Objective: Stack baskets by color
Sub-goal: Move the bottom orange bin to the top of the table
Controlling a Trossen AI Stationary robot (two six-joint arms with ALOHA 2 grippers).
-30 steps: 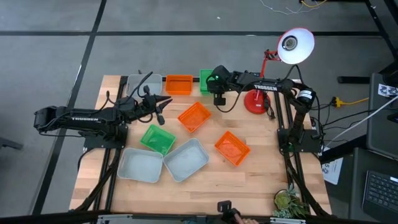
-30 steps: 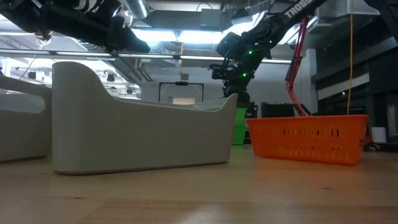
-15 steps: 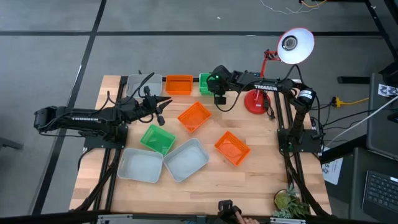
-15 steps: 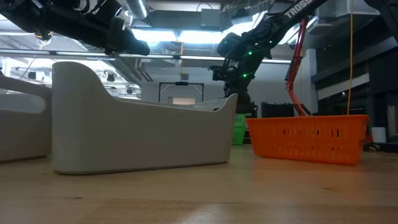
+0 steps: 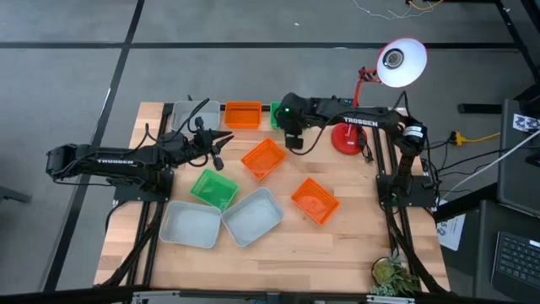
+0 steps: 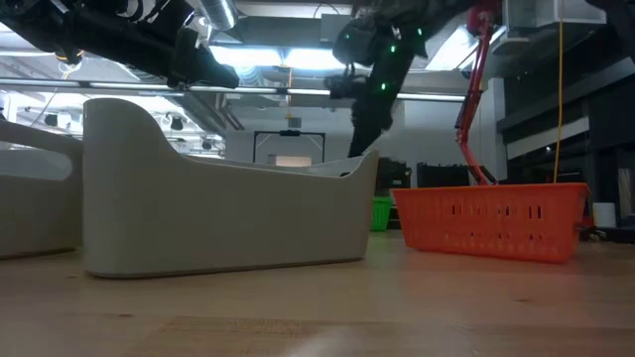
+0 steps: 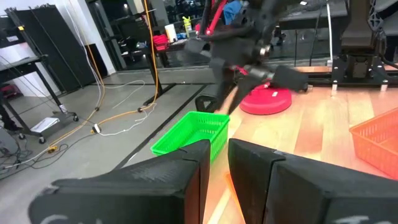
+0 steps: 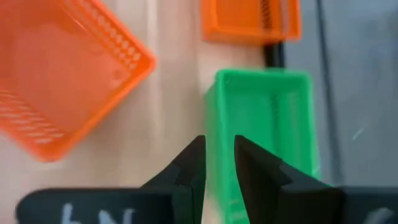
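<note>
A green basket (image 5: 274, 114) (image 8: 261, 118) stands on its base at the table's far edge, next to an orange basket (image 5: 243, 115). My right gripper (image 5: 292, 135) (image 8: 219, 149) hovers above the green basket's side wall (image 8: 212, 118). It is open by a narrow gap, points steeply down and touches nothing. In the low view its fingers (image 6: 369, 134) hang well above the basket (image 6: 382, 213). My left gripper (image 5: 221, 145) (image 7: 219, 155) is level over the table's left part, slightly open and empty.
Two more orange baskets (image 5: 263, 158) (image 5: 315, 201), a second green basket (image 5: 213, 187) and two grey-white baskets (image 5: 191, 224) (image 5: 253, 216) lie spread over the table's middle and near left. A red desk lamp (image 5: 348, 135) stands at the far right.
My right gripper has opened and let go of the green basket. It has then risen and drifted a little toward the table's near side, rolling slightly. The green basket sits lower now, down on the table.
</note>
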